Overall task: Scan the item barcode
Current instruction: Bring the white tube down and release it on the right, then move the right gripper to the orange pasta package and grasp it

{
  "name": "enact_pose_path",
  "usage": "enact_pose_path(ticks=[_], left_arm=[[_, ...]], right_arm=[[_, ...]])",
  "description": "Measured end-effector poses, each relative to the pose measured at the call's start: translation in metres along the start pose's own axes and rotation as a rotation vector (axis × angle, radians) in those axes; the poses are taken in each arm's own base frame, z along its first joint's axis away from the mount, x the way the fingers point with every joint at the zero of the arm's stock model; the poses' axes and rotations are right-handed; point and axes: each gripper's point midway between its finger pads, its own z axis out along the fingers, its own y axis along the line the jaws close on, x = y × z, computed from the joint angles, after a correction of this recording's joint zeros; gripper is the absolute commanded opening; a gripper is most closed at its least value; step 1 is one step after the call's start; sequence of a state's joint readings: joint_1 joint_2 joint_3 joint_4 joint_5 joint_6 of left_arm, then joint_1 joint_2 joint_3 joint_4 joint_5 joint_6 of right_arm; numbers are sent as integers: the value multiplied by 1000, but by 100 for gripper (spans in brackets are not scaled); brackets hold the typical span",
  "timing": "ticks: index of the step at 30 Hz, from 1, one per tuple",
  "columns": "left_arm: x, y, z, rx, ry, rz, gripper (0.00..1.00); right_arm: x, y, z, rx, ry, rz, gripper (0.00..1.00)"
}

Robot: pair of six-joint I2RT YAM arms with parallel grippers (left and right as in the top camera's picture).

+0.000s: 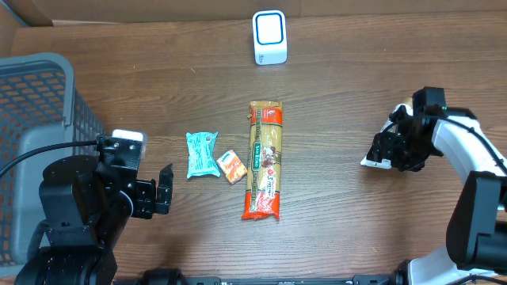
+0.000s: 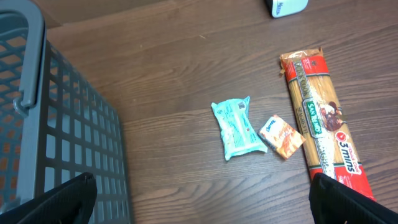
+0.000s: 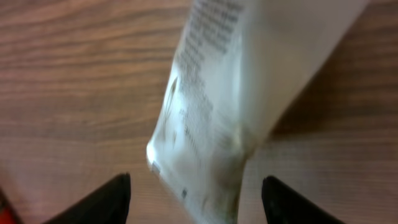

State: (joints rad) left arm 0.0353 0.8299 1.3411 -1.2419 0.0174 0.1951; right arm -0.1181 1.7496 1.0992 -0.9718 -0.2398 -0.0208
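Jaws spread on both: right gripper (image 3: 194, 186) straddles the white packet (image 3: 249, 62), left gripper (image 2: 202, 178) beside the basket (image 2: 68, 124).

A shop checkout is showing: basket (image 1: 43, 95) sitting beside the left claw (image 1: 165, 190), scanner (image 1: 269, 37) and spaghetti packet (image 1: 264, 158) resting beyond it on the counter (image 1: 356, 87).

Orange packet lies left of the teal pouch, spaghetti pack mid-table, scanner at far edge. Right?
No. The overhead view shows the orange packet right of the teal pouch, between it and the spaghetti pack. The pack mid-table and the scanner at the far edge are correct.
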Motion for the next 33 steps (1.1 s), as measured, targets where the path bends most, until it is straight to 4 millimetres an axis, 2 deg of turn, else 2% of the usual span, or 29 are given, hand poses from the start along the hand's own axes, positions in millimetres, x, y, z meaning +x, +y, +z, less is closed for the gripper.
enact_pose_path(ticks=[2, 4, 5, 7, 9, 11, 13, 14, 17, 19, 22, 28, 33], left_arm=[[0, 0, 0, 0, 0, 0, 100], [0, 0, 0, 0, -1, 0, 100], [0, 0, 0, 0, 0, 0, 100], [0, 0, 0, 0, 0, 0, 100], [0, 0, 0, 0, 0, 0, 100], [0, 0, 0, 0, 0, 0, 100], [0, 0, 0, 0, 0, 0, 100], [0, 0, 0, 0, 0, 0, 100], [0, 0, 0, 0, 0, 0, 99], [0, 0, 0, 0, -1, 0, 100], [0, 0, 0, 0, 0, 0, 100], [0, 0, 0, 0, 0, 0, 100], [0, 0, 0, 0, 0, 0, 100]], right_arm=[[-1, 3, -14, 4, 19, 2, 70], [-11, 13, -38, -9, 9, -5, 72], [-14, 16, -44, -15, 2, -7, 73], [-25, 33, -66, -64, -26, -23, 80], [-36, 58, -85, -136, -63, -56, 99], [-42, 89, -97, -227, -93, -117, 100], [-40, 119, -99, -315, -98, -179, 100], [-36, 140, -98, -366, -96, -227, 100], [-29, 172, -95, -429, -93, -308, 100], [-17, 198, -89, -456, -75, -368, 100], [-1, 224, -76, -450, -39, -407, 100], [16, 259, -34, -356, 10, -382, 96], [26, 273, -8, -310, 41, -345, 83]])
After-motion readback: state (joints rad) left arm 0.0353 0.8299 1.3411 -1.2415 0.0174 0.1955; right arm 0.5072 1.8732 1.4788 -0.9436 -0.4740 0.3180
